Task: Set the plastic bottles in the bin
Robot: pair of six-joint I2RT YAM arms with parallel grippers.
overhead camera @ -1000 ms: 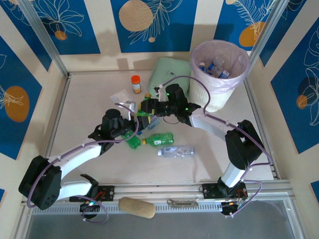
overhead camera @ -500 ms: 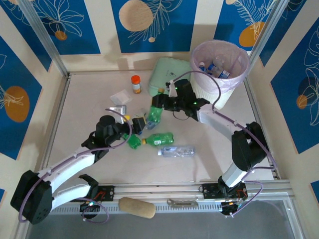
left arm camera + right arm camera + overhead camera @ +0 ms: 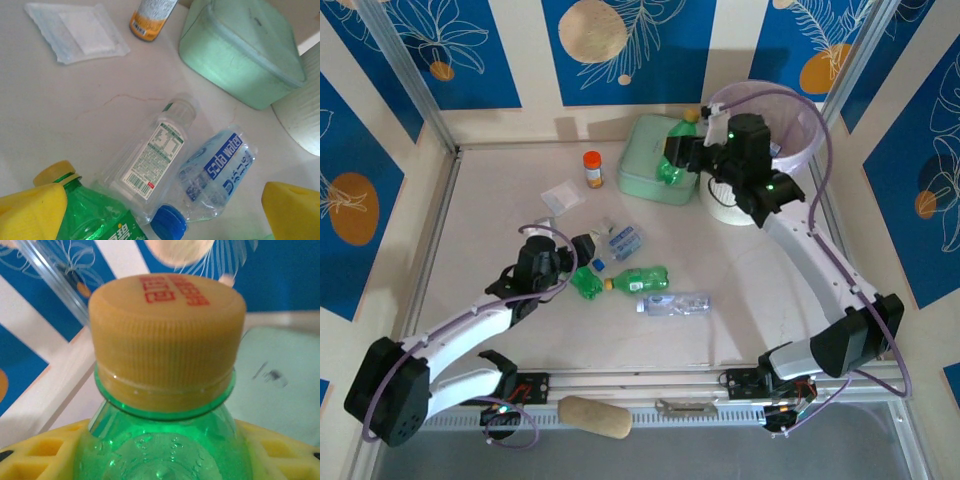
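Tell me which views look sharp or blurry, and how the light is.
Top external: even light, crisp, soft shadows on the cream table. Left wrist: the clear white-labelled plastic bottle is sharp; the yellow fingers of the left pincer blur at the corners. Right wrist: the ribbed yellow cap of the green plastic bottle is slightly soft; the blue wall panel behind is smeared.

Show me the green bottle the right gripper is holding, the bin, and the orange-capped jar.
green bottle (image 3: 167,335): right wrist view, on its yellow cap.
bin (image 3: 808,120): top external view, on its bag-lined rim.
orange-capped jar (image 3: 592,170): top external view, on its body.
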